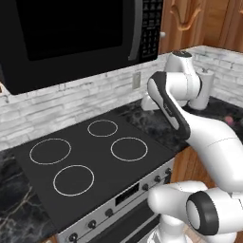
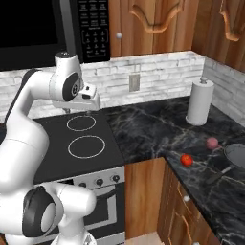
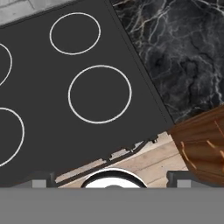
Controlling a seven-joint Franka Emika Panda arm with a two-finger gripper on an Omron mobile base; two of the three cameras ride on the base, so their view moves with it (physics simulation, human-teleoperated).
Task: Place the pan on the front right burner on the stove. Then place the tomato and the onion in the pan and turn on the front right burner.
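The pan [image 2: 236, 155], dark grey with a thin black handle, lies on the counter at the far right. Left of it on the same counter are the red tomato [image 2: 186, 160] and the pinkish onion [image 2: 212, 142]. The stove [image 1: 28, 190] is a black glass top with white rings. Its front right burner [image 1: 129, 148] [image 2: 86, 146] [image 3: 99, 94] is bare. My gripper [image 2: 78, 111] [image 3: 109, 180] hangs open above the stove's right side, looking down on it, with nothing between its fingertips [image 3: 39, 180]. It is far from the pan.
A paper towel roll [image 2: 199, 102] stands at the back of the right counter. A black microwave [image 1: 71, 33] hangs above the stove. Black knobs [image 2: 99, 182] line the steel front panel. Dark marble counter [image 2: 143, 129] lies between stove and pan.
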